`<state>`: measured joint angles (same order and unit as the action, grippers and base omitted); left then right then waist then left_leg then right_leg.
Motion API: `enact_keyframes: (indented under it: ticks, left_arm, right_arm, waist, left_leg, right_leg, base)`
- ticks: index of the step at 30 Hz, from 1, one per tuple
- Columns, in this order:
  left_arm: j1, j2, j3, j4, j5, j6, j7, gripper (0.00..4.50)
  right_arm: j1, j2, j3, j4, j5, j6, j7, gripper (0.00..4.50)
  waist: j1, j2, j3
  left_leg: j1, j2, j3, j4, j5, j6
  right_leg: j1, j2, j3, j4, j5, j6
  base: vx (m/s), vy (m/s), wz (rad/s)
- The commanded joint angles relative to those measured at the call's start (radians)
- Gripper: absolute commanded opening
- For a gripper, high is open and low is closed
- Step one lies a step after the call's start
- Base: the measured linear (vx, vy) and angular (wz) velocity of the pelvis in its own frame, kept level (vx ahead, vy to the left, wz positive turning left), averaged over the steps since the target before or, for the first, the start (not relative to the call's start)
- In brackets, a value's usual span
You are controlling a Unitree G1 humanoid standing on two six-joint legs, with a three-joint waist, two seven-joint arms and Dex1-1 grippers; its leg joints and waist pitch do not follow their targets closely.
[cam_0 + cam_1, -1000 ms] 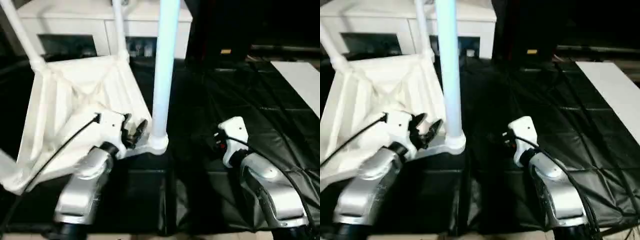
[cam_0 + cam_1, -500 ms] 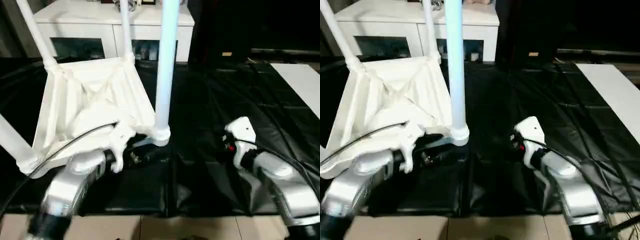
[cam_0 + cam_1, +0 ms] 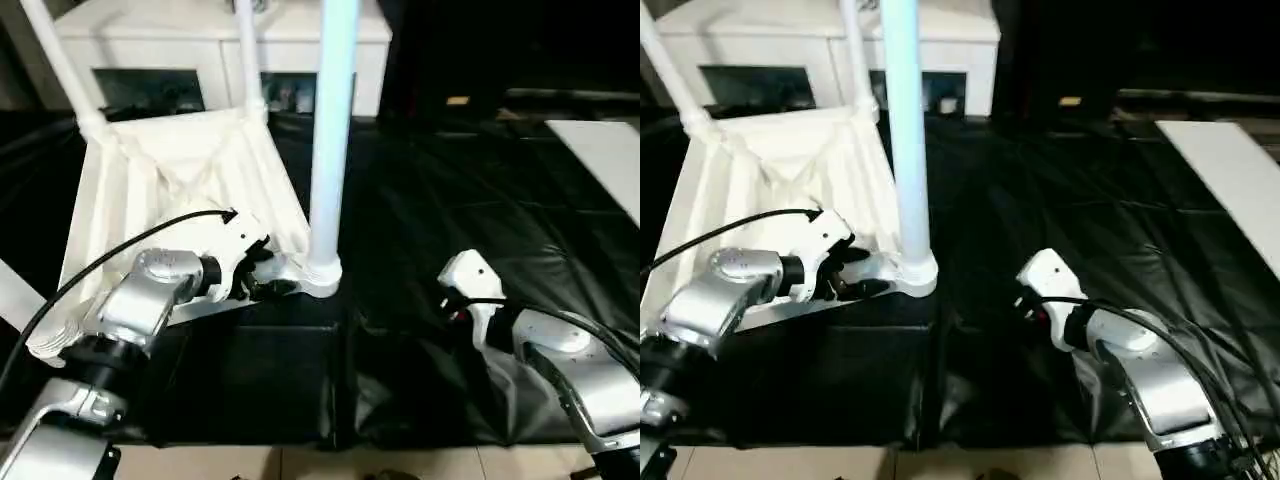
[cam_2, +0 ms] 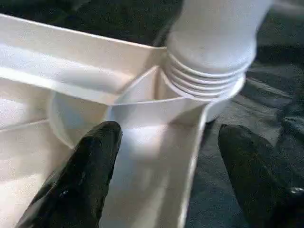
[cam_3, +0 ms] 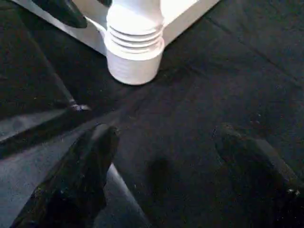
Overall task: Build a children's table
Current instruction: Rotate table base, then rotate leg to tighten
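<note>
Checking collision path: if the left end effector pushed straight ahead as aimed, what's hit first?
Likely the table top's corner rim, then the threaded base of the leg just behind. The left end effector stands open straddling that edge; depth is uncertain.

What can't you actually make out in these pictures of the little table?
- Leg tops: cut off by the upper edge in both eye views.
- Fourth leg: mostly cut off by the left edge, left eye view.
- Whether the near leg is fully screwed in: threads still show in the left wrist view.
- Cabinet contents: too small.
</note>
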<state>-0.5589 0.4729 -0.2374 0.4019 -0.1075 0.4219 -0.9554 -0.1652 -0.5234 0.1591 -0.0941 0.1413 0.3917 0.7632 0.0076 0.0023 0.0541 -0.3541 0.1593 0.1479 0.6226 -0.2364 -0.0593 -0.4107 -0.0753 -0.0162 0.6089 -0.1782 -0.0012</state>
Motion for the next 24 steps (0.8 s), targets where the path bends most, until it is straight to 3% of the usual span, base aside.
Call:
enact_keyframes:
  ticks: [1,4,6,10,13,18,24]
  left_arm:
    - [-0.01,0.013,-0.01,0.009,-0.013,0.008,-0.024,3.37]
    - [-0.016,0.018,-0.015,0.024,-0.006,0.005,-0.043,3.18]
    - [-0.016,0.021,-0.019,0.023,-0.005,0.009,-0.054,3.06]
    - [-0.021,0.029,-0.016,0.052,0.021,0.006,-0.046,2.72]
    - [-0.029,0.032,-0.017,0.082,0.029,-0.01,-0.049,2.47]
    - [-0.041,0.035,-0.029,0.125,0.041,-0.035,-0.07,2.07]
    - [-0.067,0.033,-0.032,0.181,0.061,-0.068,-0.086,1.57]
  right_arm:
    - [-0.021,-0.012,-0.003,0.012,-0.012,-0.016,0.006,3.69]
    - [-0.03,-0.013,0.0,0.02,-0.013,-0.02,0.009,3.69]
    - [-0.032,-0.014,0.001,0.021,-0.013,-0.021,0.009,3.69]
    - [-0.038,-0.013,0.003,0.028,-0.015,-0.027,0.011,3.69]
    - [-0.039,-0.013,0.006,0.03,-0.017,-0.031,0.017,3.69]
    - [-0.042,-0.015,0.008,0.035,-0.019,-0.035,0.023,3.69]
    - [-0.046,-0.018,0.003,0.039,-0.018,-0.037,0.028,3.69]
  waist:
    - [0.005,0.001,-0.072]
    - [0.005,0.001,-0.065]
    - [0.004,0.001,-0.061]
    - [0.001,0.002,-0.056]
    - [0.001,0.002,-0.059]
    - [0.003,0.003,-0.062]
    - [0.002,0.005,-0.061]
  left_leg:
    - [-0.008,0.042,-0.002,-0.069,0.016,0.121]
    - [-0.006,0.046,-0.001,-0.074,-0.045,0.107]
    - [-0.002,0.049,0.0,-0.08,-0.106,0.077]
    - [0.0,0.049,0.0,-0.086,-0.164,0.044]
    - [-0.001,0.049,0.001,-0.086,-0.146,0.038]
    - [-0.002,0.049,0.001,-0.083,-0.109,0.048]
    - [-0.002,0.049,0.001,-0.084,-0.126,0.048]
  right_leg:
    - [0.068,-0.052,0.028,-0.042,0.074,-0.322]
    - [0.065,-0.051,0.027,-0.051,-0.032,-0.313]
    - [0.063,-0.05,0.028,-0.059,-0.122,-0.293]
    - [0.06,-0.049,0.03,-0.067,-0.205,-0.261]
    - [0.06,-0.048,0.03,-0.066,-0.189,-0.253]
    - [0.062,-0.049,0.03,-0.06,-0.119,-0.271]
    - [0.064,-0.051,0.03,-0.062,-0.134,-0.274]
  base:
    - [0.0,0.0,0.0]
    - [0.0,0.0,0.0]
    - [0.0,0.0,0.0]
    - [0.0,0.0,0.0]
    - [0.0,0.0,0.0]
    - [0.0,0.0,0.0]
    - [0.0,0.0,0.0]
